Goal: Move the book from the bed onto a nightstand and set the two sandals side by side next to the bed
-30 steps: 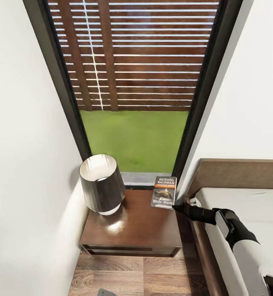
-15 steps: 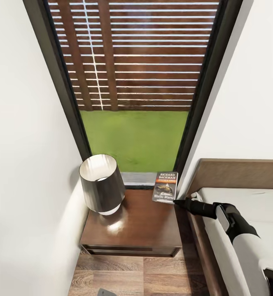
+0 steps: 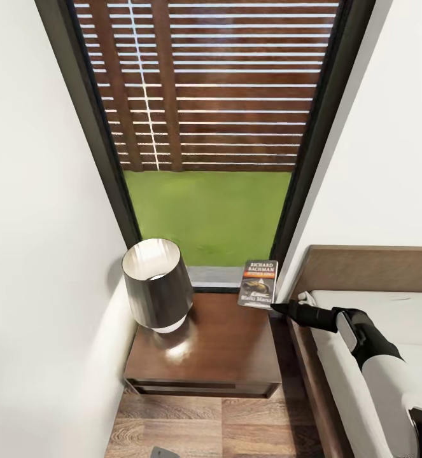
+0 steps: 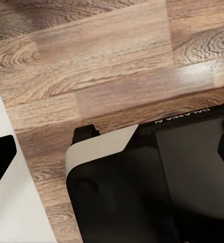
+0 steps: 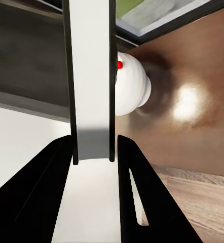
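Head view: the right gripper (image 3: 276, 308) is clamped on the book (image 3: 258, 284), holding it roughly flat over the nightstand (image 3: 217, 346) back corner, at 3 o'clock from the lamp (image 3: 158, 284), beside the bed (image 3: 363, 305). Right wrist view: fingers (image 5: 137, 192) pinch the book's (image 5: 91, 81) edge. Left gripper's state: cannot tell.

Even, bright daylight through the window (image 3: 204, 127); renders sharp. Glare patch on nightstand top (image 3: 204, 356) beside the lamp (image 3: 158, 284); verticals splay toward upper frame edges.
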`<state>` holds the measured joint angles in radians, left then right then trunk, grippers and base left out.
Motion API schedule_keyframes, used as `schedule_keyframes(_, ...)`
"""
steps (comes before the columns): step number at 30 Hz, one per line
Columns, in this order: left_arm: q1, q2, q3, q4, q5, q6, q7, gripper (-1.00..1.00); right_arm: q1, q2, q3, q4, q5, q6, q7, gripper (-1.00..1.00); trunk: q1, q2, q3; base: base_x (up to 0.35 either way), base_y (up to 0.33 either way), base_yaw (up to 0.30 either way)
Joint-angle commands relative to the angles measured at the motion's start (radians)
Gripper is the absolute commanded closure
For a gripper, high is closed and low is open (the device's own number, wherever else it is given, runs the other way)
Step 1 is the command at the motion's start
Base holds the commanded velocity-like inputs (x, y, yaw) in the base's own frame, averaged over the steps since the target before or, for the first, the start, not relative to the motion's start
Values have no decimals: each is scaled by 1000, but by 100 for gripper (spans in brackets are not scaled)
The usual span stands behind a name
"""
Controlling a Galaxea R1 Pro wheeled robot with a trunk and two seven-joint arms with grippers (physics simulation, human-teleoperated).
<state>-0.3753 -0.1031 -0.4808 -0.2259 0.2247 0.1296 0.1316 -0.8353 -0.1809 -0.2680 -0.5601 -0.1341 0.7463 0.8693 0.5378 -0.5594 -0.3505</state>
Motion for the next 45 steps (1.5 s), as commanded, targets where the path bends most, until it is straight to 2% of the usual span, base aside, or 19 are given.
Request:
schedule_keyframes(1,0,0,-9,-2,10,5,6,-100,-1,0,-2,0,-4,6,1,100,4,-9,-5,0,0,0)
schedule_keyframes(3,0,0,-9,-2,10,5,6,-100,-3,0,-1,2,-4,6,0,100,12,-23,-11,0,0,0)
schedule_keyframes(8,0,1,-9,-3,10,5,6,-100,-6,1,0,7,-4,5,-2,100,12,-23,-11,0,0,0)
schedule_keyframes(33,0,1,-9,-2,10,4,6,-100,-7,7,5,79,-1,-14,-2,100,108,-198,-89,0,0,0)
schedule_keyframes(45,0,2,-9,-3,10,4,3,-100,-7,1,6,108,-6,-34,6,100,108,-198,-89,0,0,0)
